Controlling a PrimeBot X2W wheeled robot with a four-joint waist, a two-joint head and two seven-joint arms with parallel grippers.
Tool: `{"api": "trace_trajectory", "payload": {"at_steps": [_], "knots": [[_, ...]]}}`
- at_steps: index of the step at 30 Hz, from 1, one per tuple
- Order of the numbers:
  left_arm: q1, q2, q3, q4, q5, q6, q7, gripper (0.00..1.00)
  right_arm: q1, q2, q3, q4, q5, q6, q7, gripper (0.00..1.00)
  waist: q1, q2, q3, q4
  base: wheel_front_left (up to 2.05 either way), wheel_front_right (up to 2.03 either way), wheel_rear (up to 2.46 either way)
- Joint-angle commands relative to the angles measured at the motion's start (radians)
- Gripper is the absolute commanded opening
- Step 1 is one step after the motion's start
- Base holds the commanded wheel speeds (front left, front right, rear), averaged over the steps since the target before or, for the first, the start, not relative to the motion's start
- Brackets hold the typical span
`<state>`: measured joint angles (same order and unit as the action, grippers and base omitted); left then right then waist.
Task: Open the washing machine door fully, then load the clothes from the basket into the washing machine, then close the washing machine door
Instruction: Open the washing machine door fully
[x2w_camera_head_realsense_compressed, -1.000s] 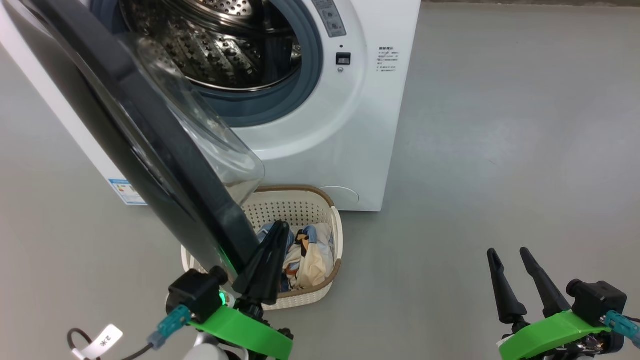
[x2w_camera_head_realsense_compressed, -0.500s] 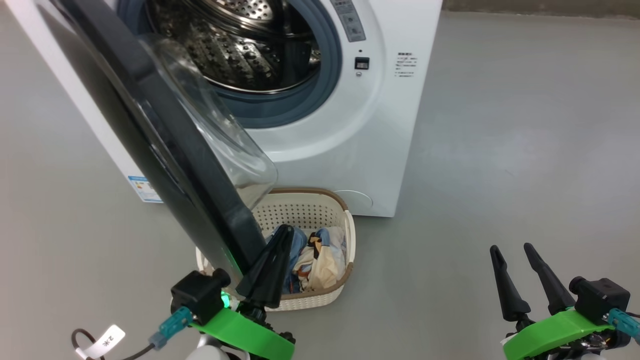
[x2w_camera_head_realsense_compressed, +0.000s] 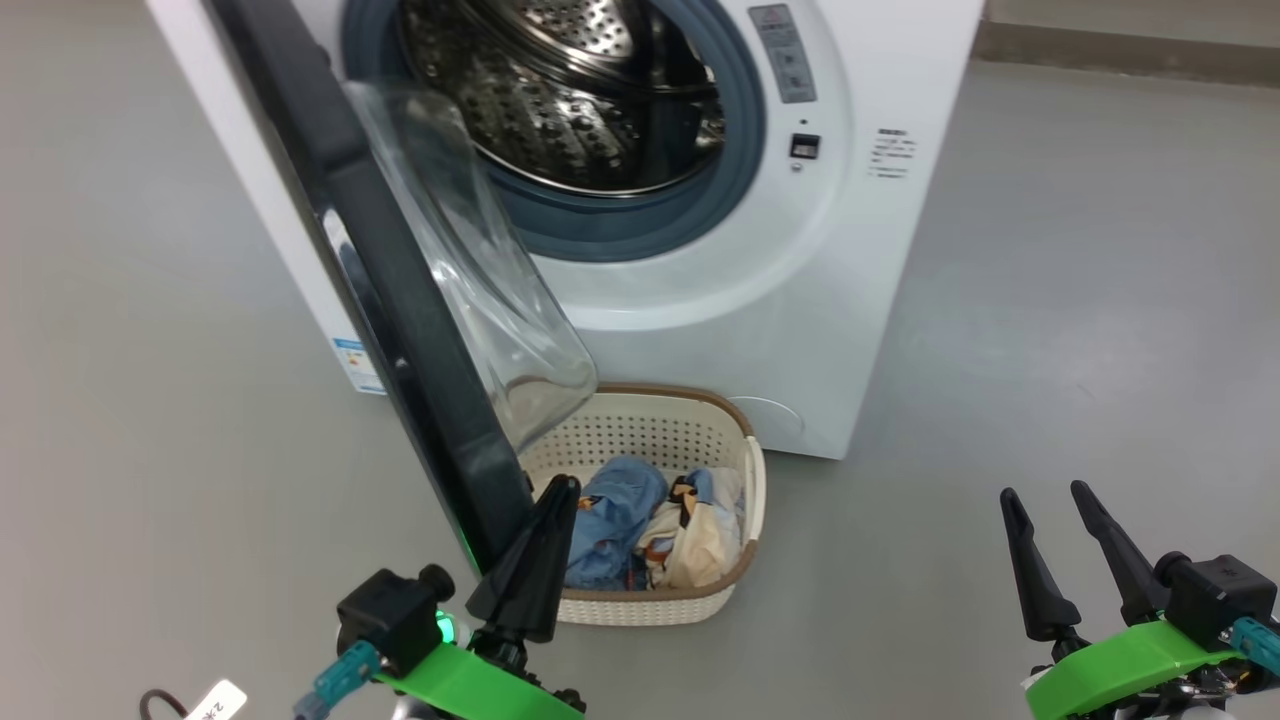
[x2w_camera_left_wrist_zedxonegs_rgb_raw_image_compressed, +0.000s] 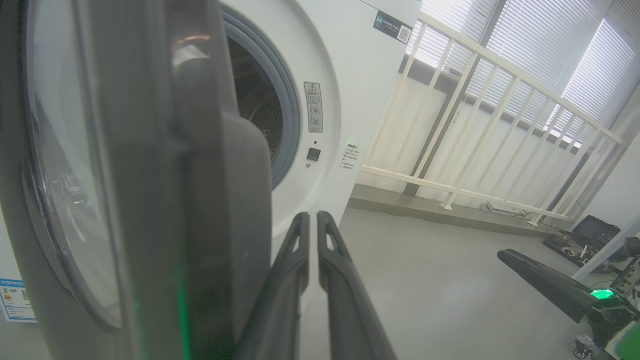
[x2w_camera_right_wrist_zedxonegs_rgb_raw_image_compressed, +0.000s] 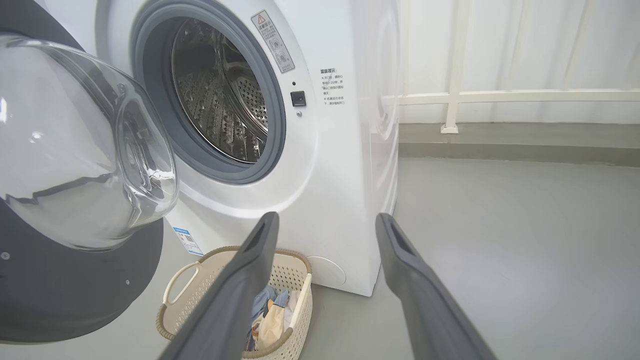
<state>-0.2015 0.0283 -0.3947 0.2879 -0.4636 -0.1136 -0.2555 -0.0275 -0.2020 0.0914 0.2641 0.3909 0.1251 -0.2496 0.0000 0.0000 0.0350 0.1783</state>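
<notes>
Two things had changed over the last second. The head camera had turned, shifting the whole scene rightward. The large round glossy black washing machine door (x2w_camera_head_realsense_compressed: 385, 260) had also swung wider, uncovering more of the small cream perforated basket (x2w_camera_head_realsense_compressed: 640, 440).

The left gripper (x2w_camera_head_realsense_compressed: 560, 490), clenched shut and empty, sat just beside the door's lower edge; contact could not be confirmed. The right gripper (x2w_camera_head_realsense_compressed: 1045, 495) hung spread and empty, well apart.

Opening looked nearly done, with the blue and cream clothes (x2w_camera_head_realsense_compressed: 620, 515) still in the basket.

On the big white washing machine (x2w_camera_head_realsense_compressed: 700, 330), the blue label sticker (x2w_camera_head_realsense_compressed: 358, 365), grey warning plate (x2w_camera_head_realsense_compressed: 785, 50) and small print block (x2w_camera_head_realsense_compressed: 888, 152) were too small to read.
</notes>
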Motion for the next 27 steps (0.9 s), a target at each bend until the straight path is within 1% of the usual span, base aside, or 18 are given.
{"api": "trace_trajectory", "payload": {"at_steps": [1,8,16,20,27], "knots": [[-0.006,0.022,0.054,-0.025,0.004,0.014,-0.006,0.0,0.007,-0.022,0.013,-0.03,-0.017,0.006,-0.012,1.0,0.0,0.0,-0.01,0.027,0.0,0.0,0.0],[0.029,0.022,0.072,-0.037,0.014,0.016,-0.006,0.0,0.019,-0.023,-0.002,-0.037,-0.028,0.006,-0.012,1.0,0.0,0.0,-0.02,0.088,0.0,0.0,0.0],[0.039,0.029,0.119,-0.027,0.023,0.015,-0.006,0.0,0.024,-0.02,-0.015,-0.042,-0.029,0.006,-0.012,1.0,0.0,0.0,-0.032,0.152,0.0,0.0,0.0],[0.038,0.042,0.145,-0.025,0.027,0.02,-0.006,0.0,0.023,-0.016,-0.014,-0.044,-0.031,0.006,-0.012,1.0,0.0,0.0,-0.036,0.171,0.0,0.0,0.0],[0.053,0.072,0.197,-0.037,0.027,0.043,-0.006,0.0,0.027,-0.013,-0.014,-0.046,-0.031,0.006,-0.012,1.0,0.0,0.0,-0.039,0.191,0.0,0.0,0.0]]}}
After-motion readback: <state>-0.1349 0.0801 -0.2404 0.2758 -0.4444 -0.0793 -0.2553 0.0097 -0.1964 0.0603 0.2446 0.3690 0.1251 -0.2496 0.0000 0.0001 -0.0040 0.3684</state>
